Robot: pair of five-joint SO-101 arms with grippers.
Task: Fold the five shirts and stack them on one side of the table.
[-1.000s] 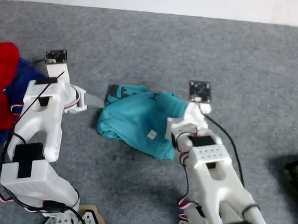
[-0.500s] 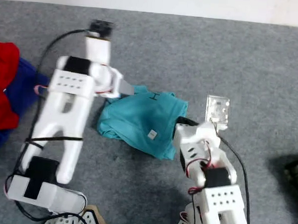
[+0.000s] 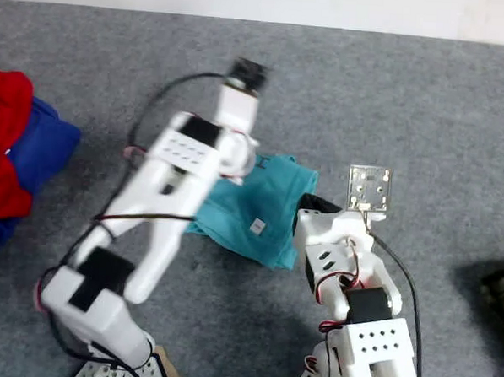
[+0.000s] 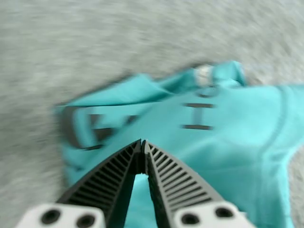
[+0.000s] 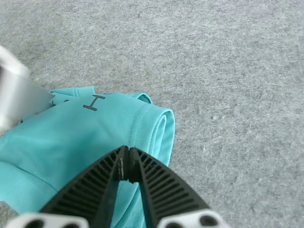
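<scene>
Teal shirt (image 3: 277, 202) lies bunched right under both sets of jaws, pressed together, likely to smooth it flat.

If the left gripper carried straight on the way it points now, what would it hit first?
Most likely the teal shirt: the left gripper has its shut tips aimed at the cloth near the dark print. How far above the cloth they are is unclear.
</scene>
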